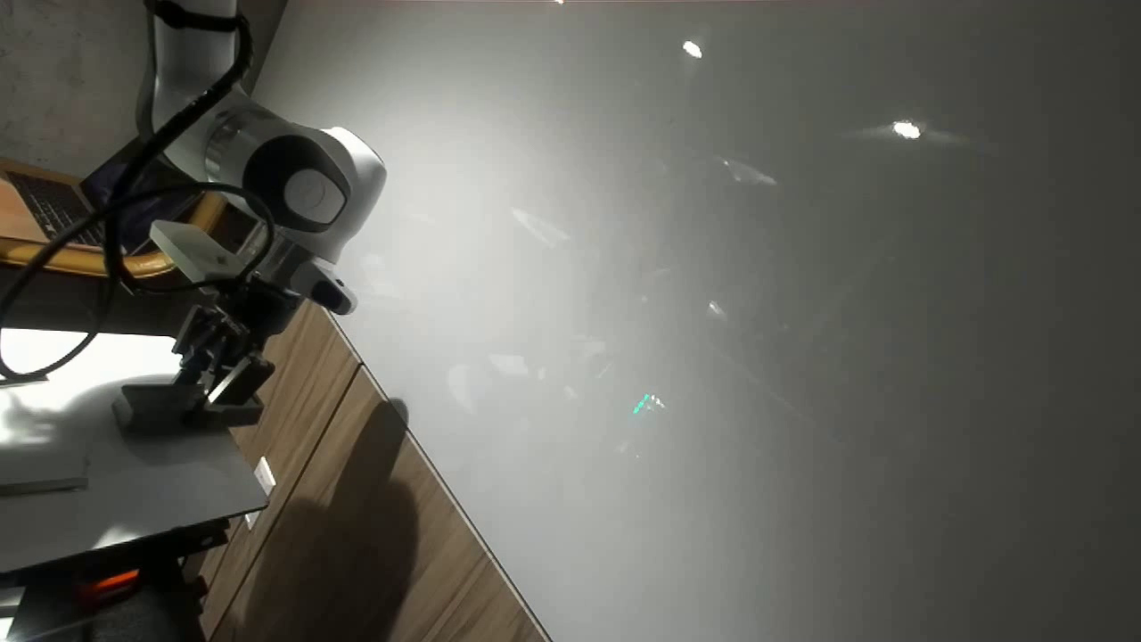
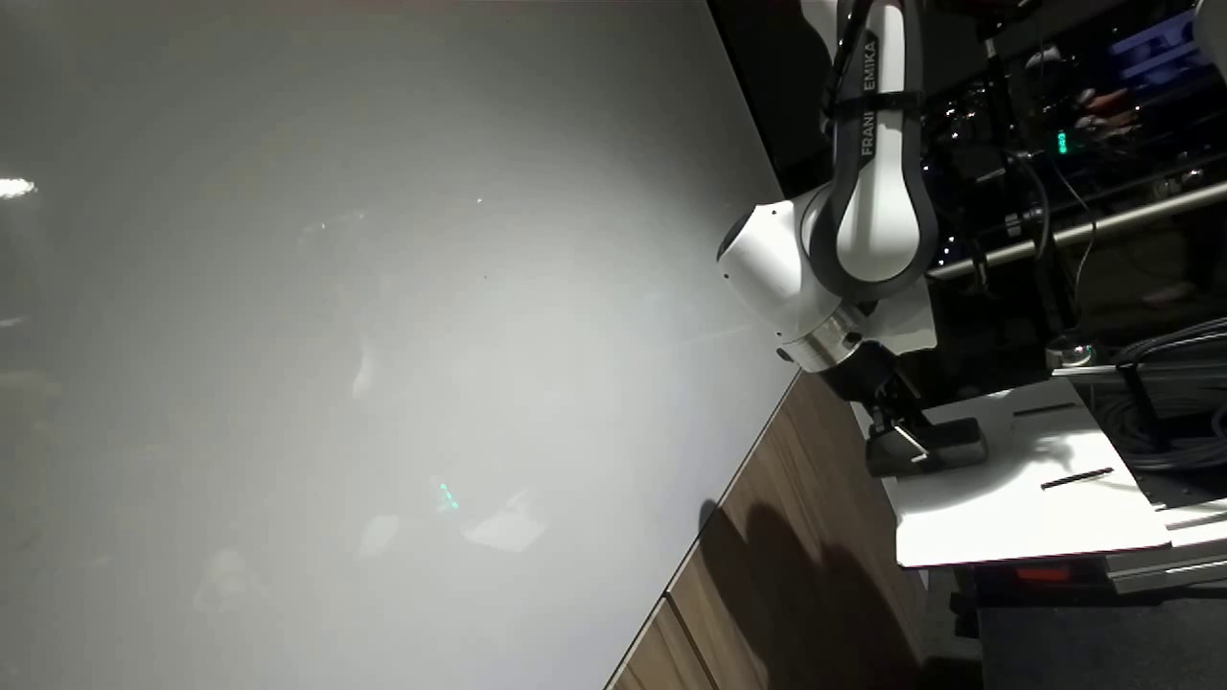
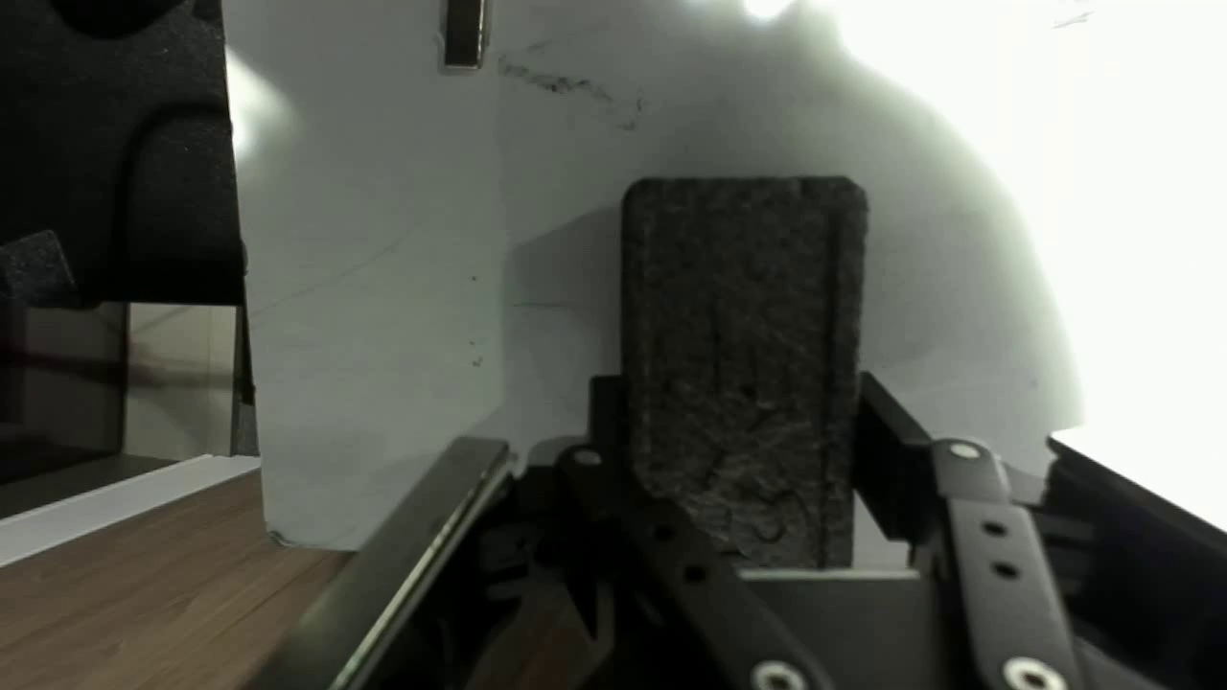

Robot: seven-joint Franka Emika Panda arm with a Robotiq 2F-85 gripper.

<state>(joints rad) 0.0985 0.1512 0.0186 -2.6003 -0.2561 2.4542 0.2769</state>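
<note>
A dark grey, felt-like block (image 3: 743, 316) with rounded corners fills the middle of the wrist view. My gripper (image 3: 738, 422) is opening around it, with one black finger by each long side. Its near end is partly hidden by the left finger's linkage. In both exterior views the block (image 1: 147, 410) (image 2: 944, 448) shows below the gripper (image 1: 214, 379) (image 2: 901, 426), above or on a white board (image 3: 374, 297) (image 2: 1026, 527). Whether the block touches the board I cannot tell. Its shadow falls on the board to its left in the wrist view.
Thin dark strips (image 2: 1076, 477) lie on the white board; a short strip (image 3: 465, 34) shows in the wrist view. A large glossy grey surface (image 1: 669, 312) and wooden panels (image 1: 357, 499) stand beside the arm. A laptop (image 1: 53, 209) and a looping black cable (image 1: 111, 223) are near it.
</note>
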